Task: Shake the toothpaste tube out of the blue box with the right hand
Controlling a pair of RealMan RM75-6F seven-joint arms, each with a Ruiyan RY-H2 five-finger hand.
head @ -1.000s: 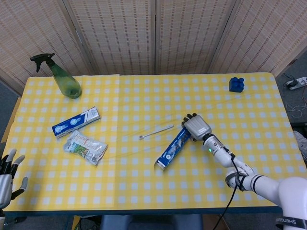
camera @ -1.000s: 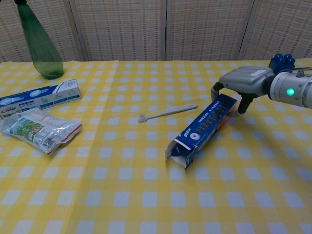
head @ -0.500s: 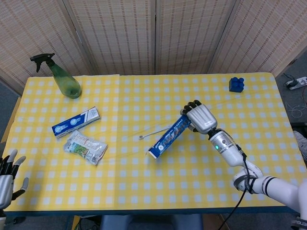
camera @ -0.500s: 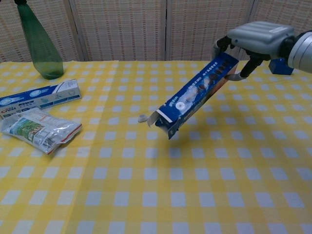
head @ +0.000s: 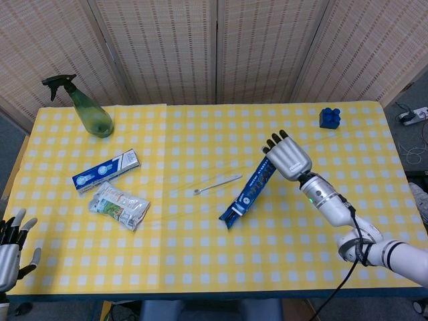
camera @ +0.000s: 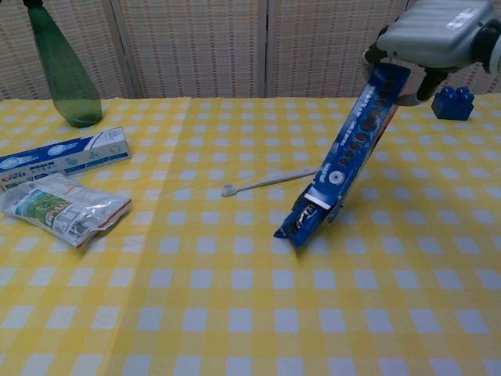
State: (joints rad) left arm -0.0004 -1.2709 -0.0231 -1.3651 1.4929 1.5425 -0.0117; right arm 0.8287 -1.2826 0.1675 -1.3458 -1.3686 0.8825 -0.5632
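Observation:
My right hand (head: 287,155) (camera: 438,31) grips the upper end of the blue box (head: 257,184) (camera: 360,133) and holds it tilted steeply above the table, open mouth pointing down and to the left. The dark blue end of the toothpaste tube (head: 231,215) (camera: 302,225) pokes out of that lower mouth and reaches the yellow checked tablecloth (head: 200,254). The rest of the tube is hidden inside the box. At the bottom left corner of the head view my left hand (head: 10,241) hangs beside the table with its fingers spread, holding nothing.
A white spoon (head: 217,184) (camera: 270,182) lies just left of the box. Further left lie a second toothpaste box (head: 107,170) (camera: 66,154) and a printed packet (head: 120,205) (camera: 63,207). A green spray bottle (head: 93,114) (camera: 66,78) stands back left, a blue brick (head: 329,118) (camera: 452,102) back right.
My right hand has lifted the blue box off the table and tipped it from shallow to steep. The tube's end has slid out of the lower mouth. The left hand stays put.

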